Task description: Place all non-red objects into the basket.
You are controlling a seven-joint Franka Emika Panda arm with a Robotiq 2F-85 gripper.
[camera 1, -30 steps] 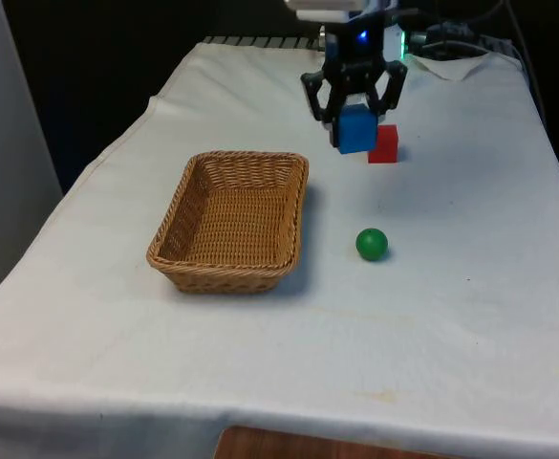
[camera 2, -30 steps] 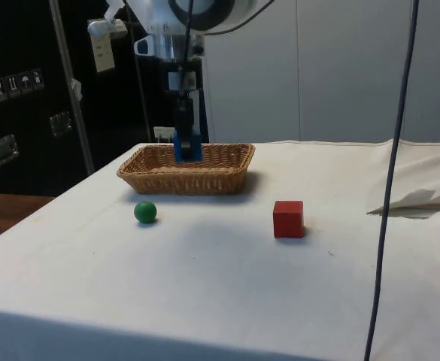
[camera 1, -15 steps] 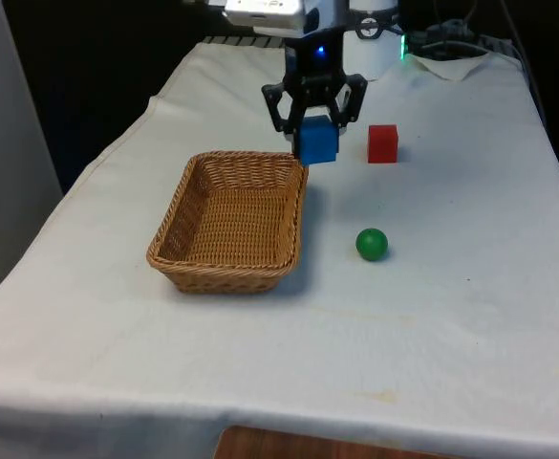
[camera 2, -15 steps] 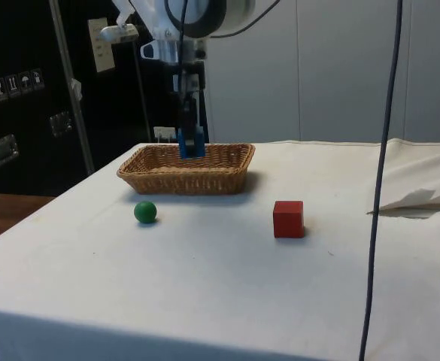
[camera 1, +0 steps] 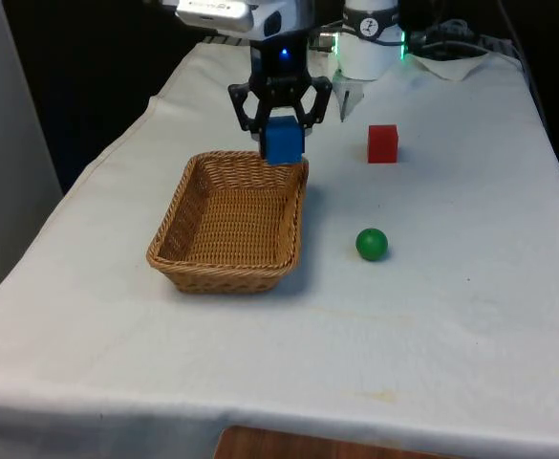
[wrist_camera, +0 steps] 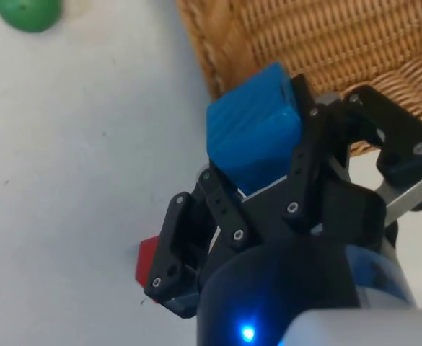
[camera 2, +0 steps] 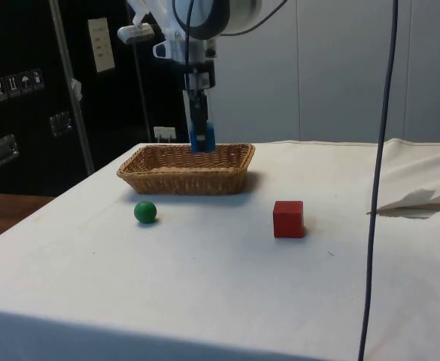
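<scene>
Three small objects and one basket are in sight: one blue cube (camera 1: 282, 140), one red cube (camera 1: 382, 143) and one green ball (camera 1: 372, 244), with a single wicker basket (camera 1: 195, 248) on the white tablecloth (camera 1: 451, 316). The one gripper (camera 1: 281, 132) sits in the upper middle of the front frame, its two fingers closed tight against opposite faces of the blue cube, which hangs clear of the cloth directly over the basket's far rim, near the far corner on the front view's right. In the side frame the gripper (camera 2: 201, 140) and the blue cube (camera 2: 202, 141) appear in the upper left part, just above the basket (camera 2: 186, 179) and raised off it. The wrist picture shows the blue cube (wrist_camera: 252, 137) pinched between the black fingers (wrist_camera: 302, 148), with the woven basket wall (wrist_camera: 218, 50) beneath it, the green ball (wrist_camera: 27, 12) on the cloth off to one side, and a sliver of the red cube (wrist_camera: 147, 262) peeping past the gripper body. The red cube stands alone on the cloth in the upper right of the front frame, well apart from the basket; in the side frame it (camera 2: 288, 219) lies right of centre. The green ball rests on the cloth near the basket's side, right of centre in the front frame and at (camera 2: 145, 211) left of centre in the side frame.
</scene>
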